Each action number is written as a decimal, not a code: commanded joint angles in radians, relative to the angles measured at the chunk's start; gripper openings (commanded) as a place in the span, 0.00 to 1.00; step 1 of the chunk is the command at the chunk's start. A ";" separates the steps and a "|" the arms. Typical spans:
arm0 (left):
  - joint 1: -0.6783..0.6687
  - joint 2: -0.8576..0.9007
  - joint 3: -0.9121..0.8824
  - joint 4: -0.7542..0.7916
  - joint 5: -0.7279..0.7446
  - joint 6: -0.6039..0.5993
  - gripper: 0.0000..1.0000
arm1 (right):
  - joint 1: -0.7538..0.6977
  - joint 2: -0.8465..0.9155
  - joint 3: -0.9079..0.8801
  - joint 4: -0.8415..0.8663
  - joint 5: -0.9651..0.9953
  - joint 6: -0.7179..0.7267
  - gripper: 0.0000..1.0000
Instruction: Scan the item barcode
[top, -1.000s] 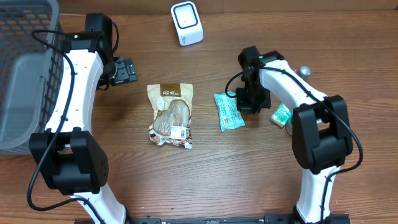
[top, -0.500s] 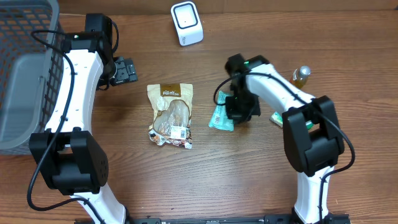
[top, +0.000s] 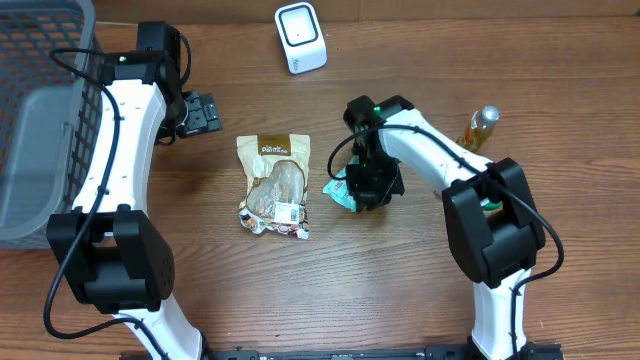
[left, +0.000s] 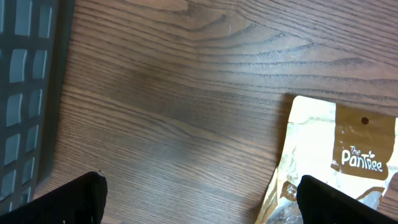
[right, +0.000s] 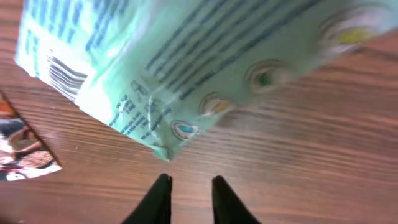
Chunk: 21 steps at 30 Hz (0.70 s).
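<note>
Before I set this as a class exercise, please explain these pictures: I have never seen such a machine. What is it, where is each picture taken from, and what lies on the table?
These are two robot arms at a wooden table. One picture looks down from above; the other two come from a camera on each wrist. On the table lie a brown snack pouch, a green packet, a white scanner and a small bottle; a grey basket stands at the left. The left end effector, the grasping part, is wide open and empty. The right end effector has its fingers slightly apart; the green packet sits just past their tips, apparently not gripped.
</note>
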 joint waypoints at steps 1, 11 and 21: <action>-0.007 -0.015 0.016 0.001 -0.013 0.004 1.00 | -0.055 -0.051 0.063 -0.001 -0.021 -0.005 0.28; -0.007 -0.015 0.016 0.001 -0.013 0.004 1.00 | -0.194 -0.059 0.034 0.176 -0.025 -0.003 0.61; -0.007 -0.015 0.016 0.001 -0.013 0.004 1.00 | -0.233 -0.053 -0.056 0.303 -0.117 -0.004 0.53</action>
